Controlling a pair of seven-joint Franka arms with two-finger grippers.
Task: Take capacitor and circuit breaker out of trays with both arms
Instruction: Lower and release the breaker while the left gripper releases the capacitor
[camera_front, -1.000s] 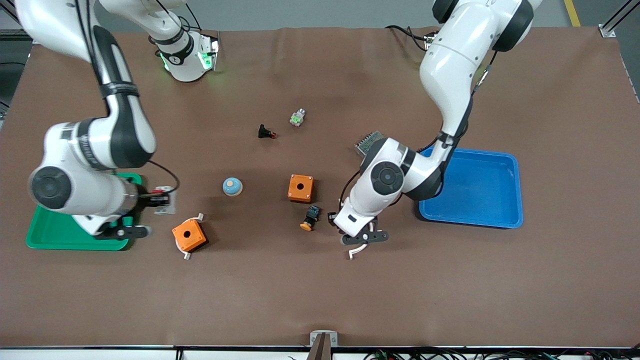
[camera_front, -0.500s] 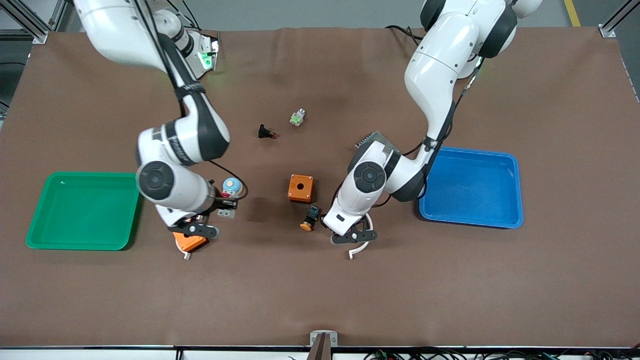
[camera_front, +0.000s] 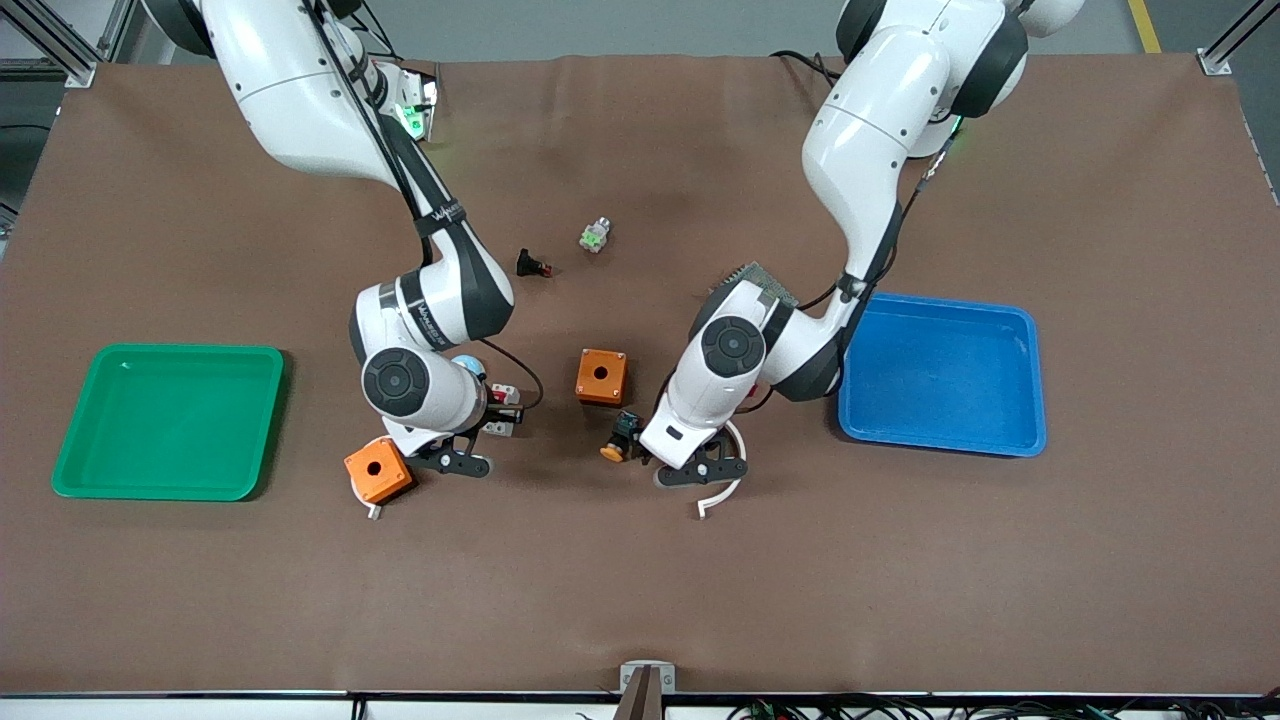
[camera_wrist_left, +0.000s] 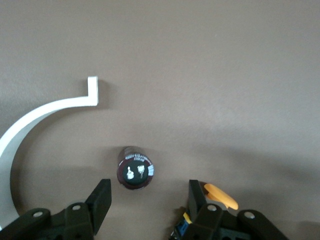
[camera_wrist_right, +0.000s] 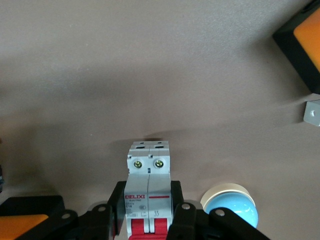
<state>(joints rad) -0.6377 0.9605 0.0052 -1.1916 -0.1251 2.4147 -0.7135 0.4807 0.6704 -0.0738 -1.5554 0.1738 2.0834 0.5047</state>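
Left gripper (camera_wrist_left: 149, 200): fingers spread, capacitor (camera_wrist_left: 136, 167) lying free on desk (camera_front: 900, 560) between them, beside white curved bracket (camera_wrist_left: 30, 125).

Right gripper (camera_wrist_right: 145, 215): fingers pinching circuit breaker (camera_wrist_right: 148, 192), low over desk by blue dome (camera_wrist_right: 231, 205).

Both trays sit without parts: green tray (camera_front: 168, 420), blue tray (camera_front: 945, 375).

You risk capacitor rolling if left fingers clip it on retreat; breaker toppling if released tilted.

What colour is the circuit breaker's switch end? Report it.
Red, on the circuit breaker; clearest in the right wrist view.

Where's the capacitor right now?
The capacitor lies on the table, between the left gripper's open fingers, beside the white curved bracket.
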